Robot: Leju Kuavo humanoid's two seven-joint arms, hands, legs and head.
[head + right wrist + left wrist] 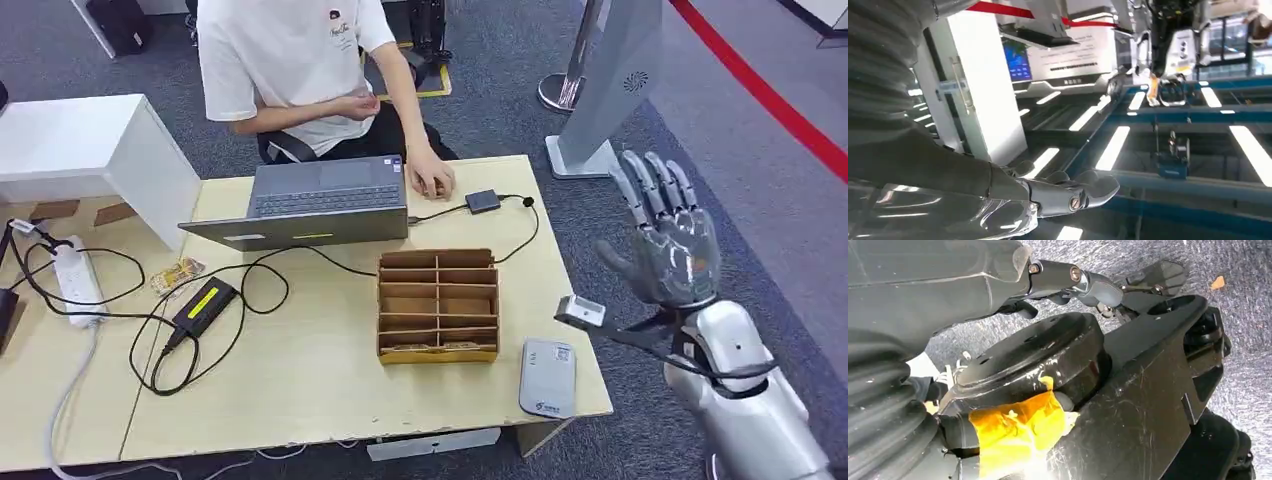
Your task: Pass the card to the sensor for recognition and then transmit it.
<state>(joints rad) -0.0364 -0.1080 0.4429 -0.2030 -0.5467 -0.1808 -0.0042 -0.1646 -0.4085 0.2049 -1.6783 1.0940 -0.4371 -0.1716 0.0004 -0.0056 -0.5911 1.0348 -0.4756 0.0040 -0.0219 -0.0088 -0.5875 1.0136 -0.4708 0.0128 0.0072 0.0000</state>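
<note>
So the card (pixel 440 347) looks to be down in the front row of the cardboard divider box (pixel 438 305), middle of the frame on the counter (pixel 300 400). I can only make out pale patterned edges in those slots, so I'm not certain that's it. If it is, I'd expect the usual plastic card: super light, thin, stiff with a bit of flex, smooth and kind of slippery. It's not fragile, but it's easy to fumble. My guess is the best hold is a pinch on the top edge sticking out of the slot, thumb on one face and a finger on the other, then lift straight up so the soft cardboard walls don't drag along. The right hand (pixel 665 235) is up at the right of the frame, off the counter edge, fingers spread and holding nothing. The left hand (pixel 1013 270) hangs down by the robot's body, and I honestly can't tell whether it's curled or loose. The rounded grey plastic reader (pixel 547 377) lies flat at the lower right corner of the counter (probably the sensor, though a little black box (pixel 482 201) by the laptop (pixel 320 195) could be one too).
</note>
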